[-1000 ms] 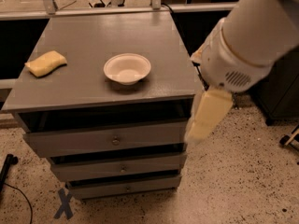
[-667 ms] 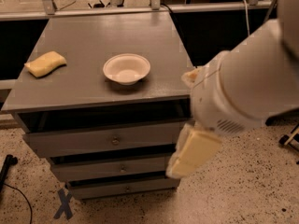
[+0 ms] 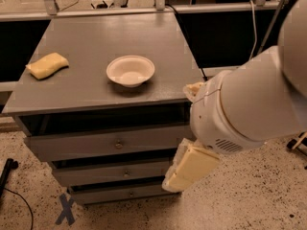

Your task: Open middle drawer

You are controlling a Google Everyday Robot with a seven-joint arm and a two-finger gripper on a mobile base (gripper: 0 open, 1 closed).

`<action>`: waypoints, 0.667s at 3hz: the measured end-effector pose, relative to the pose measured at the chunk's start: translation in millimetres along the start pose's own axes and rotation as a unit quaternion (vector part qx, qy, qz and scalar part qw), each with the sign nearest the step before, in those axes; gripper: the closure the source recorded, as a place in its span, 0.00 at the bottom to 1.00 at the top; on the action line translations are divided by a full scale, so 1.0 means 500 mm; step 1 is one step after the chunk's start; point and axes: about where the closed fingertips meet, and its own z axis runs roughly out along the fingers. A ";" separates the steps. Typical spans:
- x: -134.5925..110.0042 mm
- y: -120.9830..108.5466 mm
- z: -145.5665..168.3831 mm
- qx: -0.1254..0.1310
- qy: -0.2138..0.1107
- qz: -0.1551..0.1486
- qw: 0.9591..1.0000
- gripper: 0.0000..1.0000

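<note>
The grey cabinet has three drawers in its front. The middle drawer is the low, wide front with a small round knob, under the taller top drawer. It sits about flush with the lowest drawer beneath it. My gripper, cream-coloured, hangs from the big white arm. It is in front of the cabinet's right edge, seen against the middle drawer but higher up, well to the right of the knob. It covers the right ends of the middle and lowest drawer fronts.
A white bowl and a yellow sponge lie on the cabinet top. A blue tape X marks the speckled floor at the lower left, next to a black cable. A metal rail runs behind the cabinet.
The arm has swung down and to the left. In the picture, the gripper went from beside the top drawer's right end to in front of the middle and lowest drawers, but it is still higher than the cabinet top. The drawers have not moved.
</note>
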 end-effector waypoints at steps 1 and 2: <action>-0.002 0.000 -0.002 0.001 0.000 -0.001 1.000 0.00; 0.061 -0.023 0.071 -0.010 -0.014 0.014 1.000 0.00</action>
